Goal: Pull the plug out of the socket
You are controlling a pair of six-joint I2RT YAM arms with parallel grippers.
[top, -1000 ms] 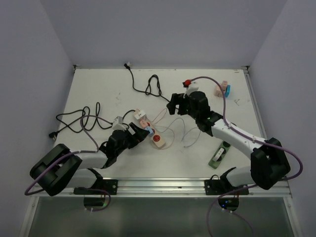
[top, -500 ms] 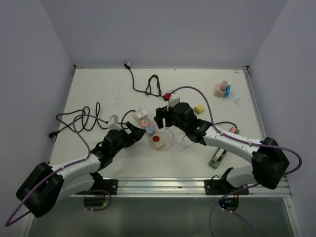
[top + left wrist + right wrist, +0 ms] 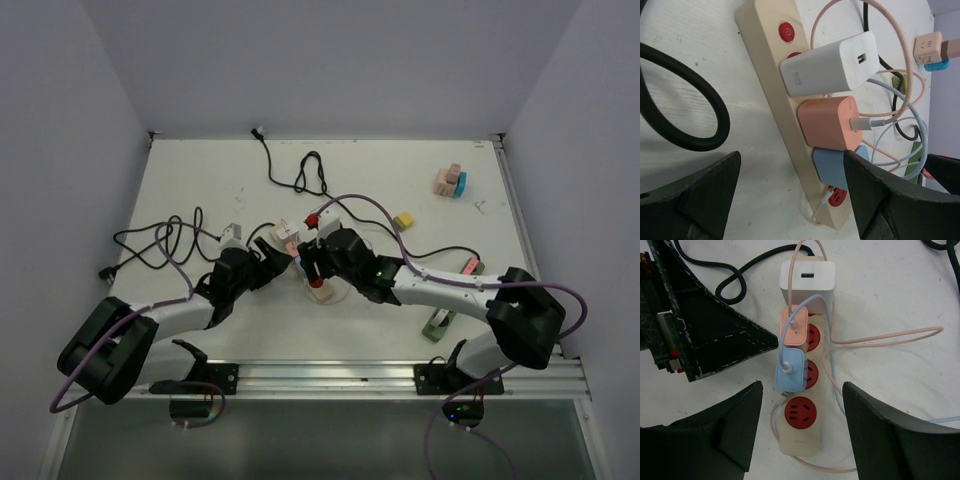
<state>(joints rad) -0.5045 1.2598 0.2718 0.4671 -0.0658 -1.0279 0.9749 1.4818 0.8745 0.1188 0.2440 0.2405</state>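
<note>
Power strip [image 3: 800,442] lying mid-frame, near end sitting between fingers of right gripper [image 3: 801,390]; jaws standing well apart, gripping nothing. Blue plug [image 3: 790,371] sitting plugged in just past fingertips. Left gripper [image 3: 792,160] gaping too, holding nothing, strip crossing between fingers. Overhead, grippers hiding most of strip. Black cable [image 3: 722,117] running off left edge.

You have one cream power strip [image 3: 801,440] on the table. Three chargers are plugged in it: one white charger [image 3: 807,276], one orange charger [image 3: 796,329] and one blue charger [image 3: 790,372]. Three red sockets show clearly, and among them is only one free socket [image 3: 801,416]. The strip has one red button [image 3: 786,31]. Right of it lies one yellow block [image 3: 403,220]. You have two arms, the left arm [image 3: 170,318] and the right arm [image 3: 440,285]. The thin cables are too tangled to count.
</note>
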